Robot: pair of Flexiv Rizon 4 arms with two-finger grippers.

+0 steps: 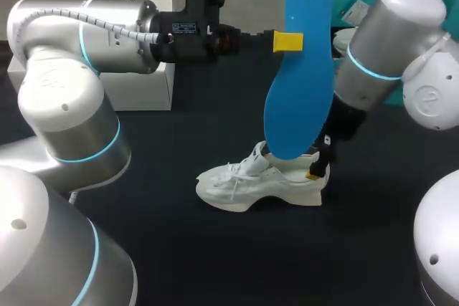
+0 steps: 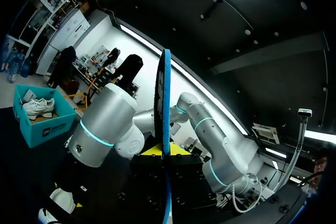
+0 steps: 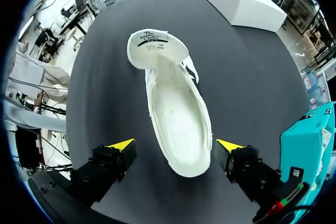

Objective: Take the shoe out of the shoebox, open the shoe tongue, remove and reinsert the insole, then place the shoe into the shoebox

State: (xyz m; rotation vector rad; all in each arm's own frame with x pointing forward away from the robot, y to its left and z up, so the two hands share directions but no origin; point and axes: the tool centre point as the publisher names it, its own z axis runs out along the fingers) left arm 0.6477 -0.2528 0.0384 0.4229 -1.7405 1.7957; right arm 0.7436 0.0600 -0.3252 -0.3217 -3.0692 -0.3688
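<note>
Two grippers: left gripper [image 1: 287, 41] clamps the upright insole [image 1: 305, 91], right gripper [image 3: 176, 145] gapes astride the shoe [image 3: 176, 111].

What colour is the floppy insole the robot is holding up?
The insole is bright blue; the head view shows it best.

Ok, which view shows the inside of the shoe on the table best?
The right wrist view: it looks straight down into the shoe, tongue folded forward, footbed bare. The head view shows it side-on, partly behind the blue insole. The left wrist view shows mainly the insole edge-on, hardly any shoe.
</note>
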